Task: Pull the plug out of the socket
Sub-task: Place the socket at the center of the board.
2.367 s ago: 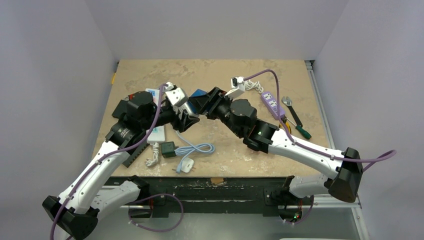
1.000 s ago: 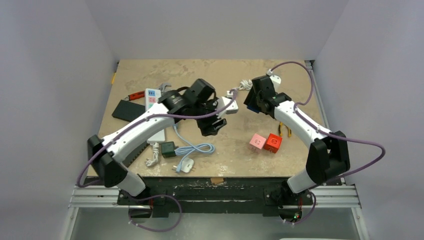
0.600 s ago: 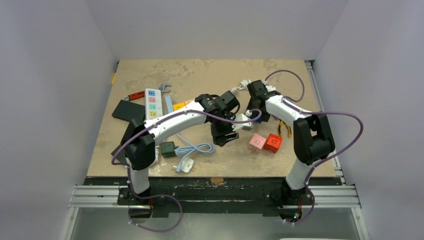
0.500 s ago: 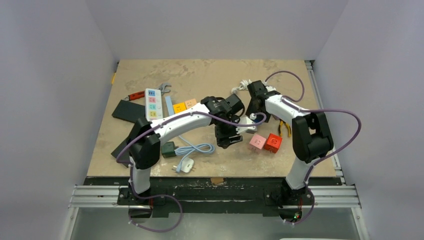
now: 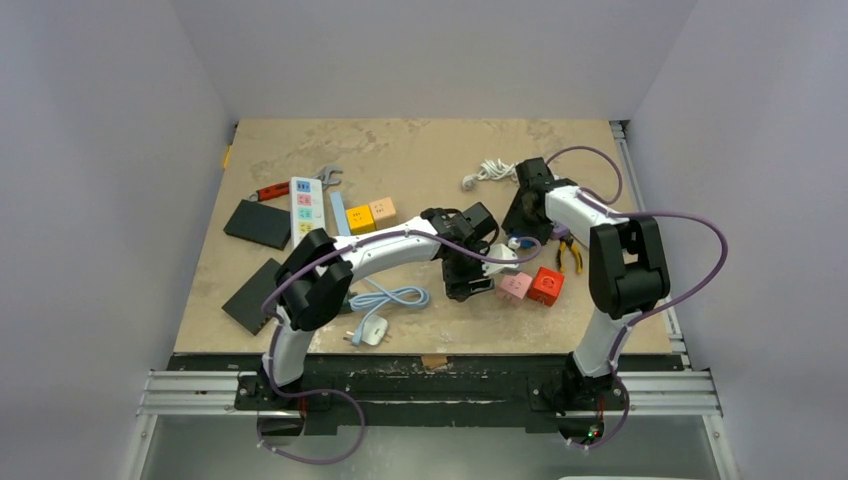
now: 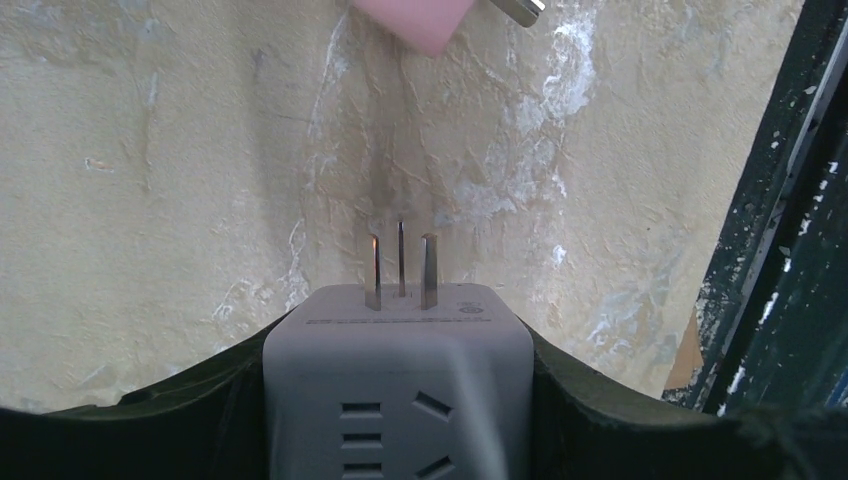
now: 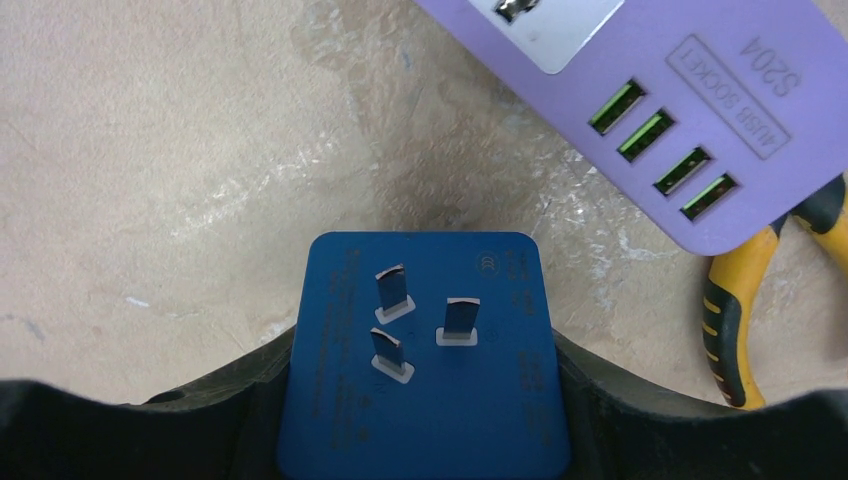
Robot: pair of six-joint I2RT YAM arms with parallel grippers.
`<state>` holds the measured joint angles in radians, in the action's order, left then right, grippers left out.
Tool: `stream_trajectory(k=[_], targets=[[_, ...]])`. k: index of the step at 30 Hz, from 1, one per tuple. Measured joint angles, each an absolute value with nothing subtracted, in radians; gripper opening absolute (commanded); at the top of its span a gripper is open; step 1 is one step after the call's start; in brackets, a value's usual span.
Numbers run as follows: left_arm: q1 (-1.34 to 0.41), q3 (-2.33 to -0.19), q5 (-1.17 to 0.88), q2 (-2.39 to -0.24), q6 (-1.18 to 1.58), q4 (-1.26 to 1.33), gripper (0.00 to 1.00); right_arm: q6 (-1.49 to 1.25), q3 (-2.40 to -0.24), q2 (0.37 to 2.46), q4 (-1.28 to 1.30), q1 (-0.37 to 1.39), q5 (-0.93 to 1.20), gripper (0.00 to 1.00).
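My left gripper (image 6: 398,345) is shut on a white cube socket (image 6: 398,385), which has slots on its upper face and three metal pins pointing sideways. In the top view this socket (image 5: 503,261) hangs just left of a pink cube (image 5: 515,286). My right gripper (image 7: 425,350) is shut on a blue cube plug (image 7: 430,410); its three bare pins face the camera and it is apart from the socket. Seen from above, the right gripper (image 5: 520,225) hangs low a short way behind the left gripper (image 5: 488,266).
A purple USB socket strip (image 7: 650,90) and yellow pliers (image 7: 730,300) lie just past the blue plug. A red cube (image 5: 546,284) sits by the pink one. Yellow and orange cubes (image 5: 370,213), a white power strip (image 5: 305,205), black boxes (image 5: 258,223) and a blue cable (image 5: 390,297) lie to the left.
My left gripper has carried the white socket rightward and nearer, down beside the pink cube. The right gripper has moved well to the right and down with the blue plug. Both grips are unchanged.
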<state>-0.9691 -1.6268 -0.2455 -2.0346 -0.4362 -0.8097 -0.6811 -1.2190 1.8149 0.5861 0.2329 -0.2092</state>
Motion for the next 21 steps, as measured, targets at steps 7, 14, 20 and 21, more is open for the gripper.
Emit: stream_trajectory(k=[7,14,20,21], targets=[[-0.969,-1.562,-0.243,-2.041,-0.427,-0.702,0.39,-0.651,-1.231,1.815,0.589,0.229,-0.156,0.95],[-0.971,-1.540,-0.237,-2.050,-0.403,-0.650,0.95,-0.643,-1.273,1.808,0.597,0.228,-0.136,0.99],[-0.972,-1.533,-0.236,-2.050,-0.393,-0.614,1.00,-0.643,-1.322,1.751,0.633,0.228,-0.130,0.98],[-0.972,-1.531,-0.236,-2.050,-0.392,-0.614,1.00,-0.643,-1.335,1.735,0.640,0.228,-0.130,0.98]])
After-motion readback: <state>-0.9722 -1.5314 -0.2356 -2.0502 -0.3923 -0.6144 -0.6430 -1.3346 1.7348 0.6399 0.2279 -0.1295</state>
